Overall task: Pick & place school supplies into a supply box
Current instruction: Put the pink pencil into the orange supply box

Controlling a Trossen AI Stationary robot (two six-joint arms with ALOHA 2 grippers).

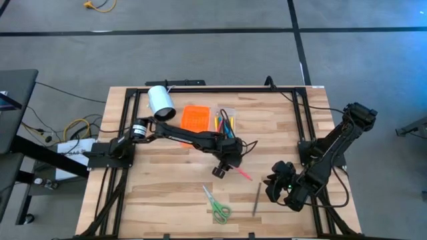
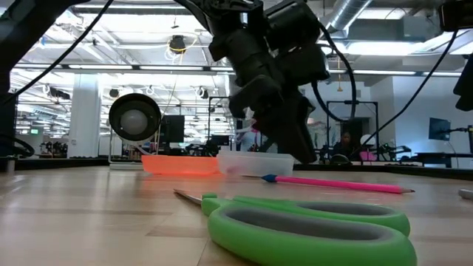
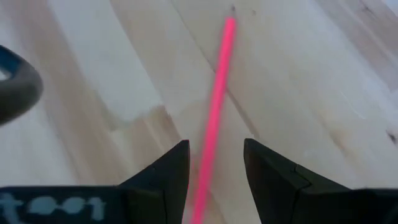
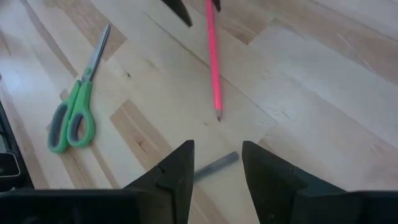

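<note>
A pink pencil [image 1: 241,173] lies flat on the wooden table near its middle. My left gripper [image 1: 222,169] is low over the pencil's blue-capped end [image 2: 270,178], open. In the left wrist view its fingers [image 3: 171,168] stand on either side of the pencil [image 3: 222,68], with gaps showing. Green-handled scissors [image 1: 217,205] and a grey pen [image 1: 256,198] lie near the front edge. The supply box is open at the back: a clear tray [image 1: 227,120] with several pencils in it, and the orange lid [image 1: 195,118] beside it. My right gripper [image 1: 277,187] is open and empty at the front right.
A white cylinder [image 1: 160,101] is up on a stand at the back left, beside the orange lid. The black frame rails [image 1: 200,87] run along the table's edges. Bare wood lies between the tray and the pink pencil. The scissors [image 4: 74,106] and grey pen [image 4: 214,165] lie in front of my right gripper.
</note>
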